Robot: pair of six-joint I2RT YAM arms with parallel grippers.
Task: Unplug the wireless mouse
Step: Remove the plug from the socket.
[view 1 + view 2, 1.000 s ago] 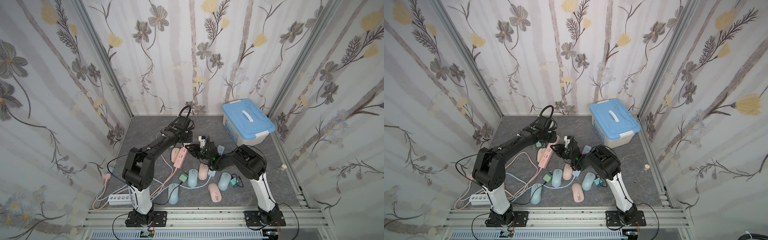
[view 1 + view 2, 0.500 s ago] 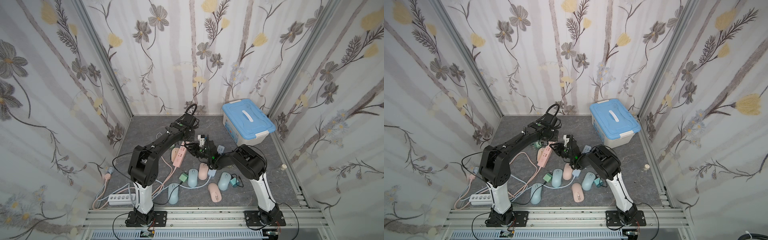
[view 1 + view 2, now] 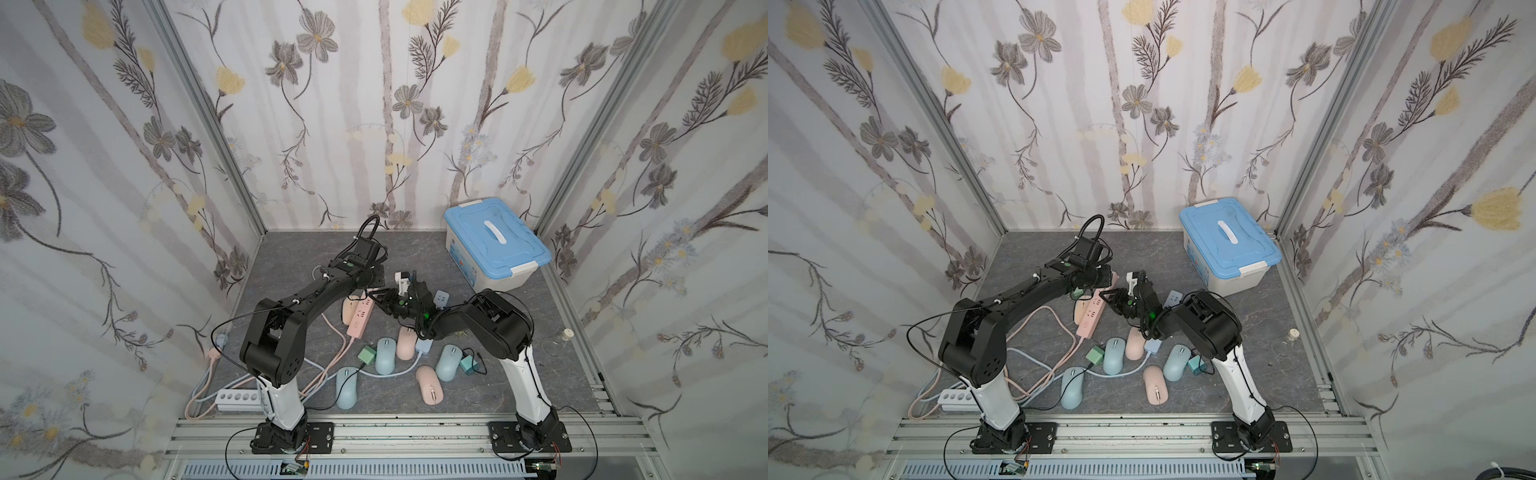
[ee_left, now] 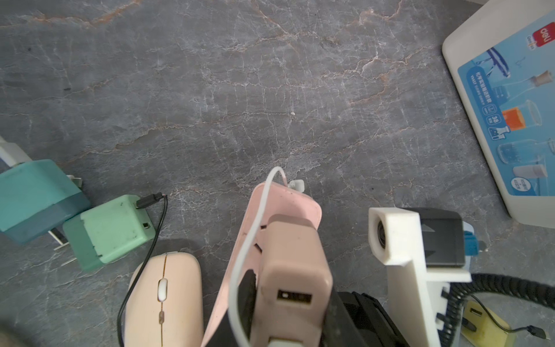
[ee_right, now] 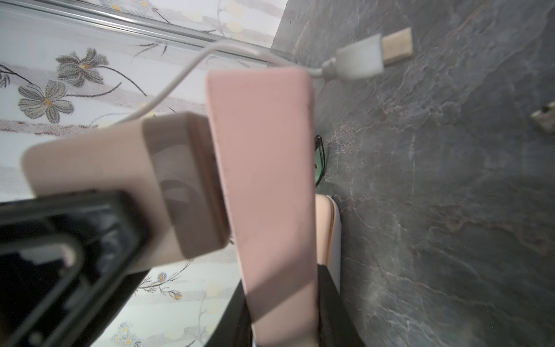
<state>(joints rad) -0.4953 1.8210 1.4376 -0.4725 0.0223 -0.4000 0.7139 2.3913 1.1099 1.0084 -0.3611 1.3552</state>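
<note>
My left gripper (image 4: 292,315) is shut on a pink charger block (image 4: 294,264) that sits plugged in the pink power strip (image 4: 282,204). The block's USB port faces the camera and is empty. A white cable (image 4: 249,240) loops past the block, and its USB plug (image 5: 360,60) hangs free beyond the strip's end. My right gripper (image 5: 283,315) is shut on the pink power strip (image 5: 270,180), one black finger on each side. In both top views the two grippers meet over the strip (image 3: 358,322) at mid-floor. A pink wireless mouse (image 4: 163,300) lies beside the strip.
A blue-lidded storage box (image 3: 494,245) stands at the back right. Several blue and pink mice (image 3: 384,355), a green charger (image 3: 367,355) and a white power strip (image 3: 237,399) with tangled cords lie toward the front. Green (image 4: 111,231) and teal (image 4: 33,198) chargers rest near the pink mouse.
My left arm has swung a little toward the front and left, ending over the strip's far end. The right arm has stayed where it was.
</note>
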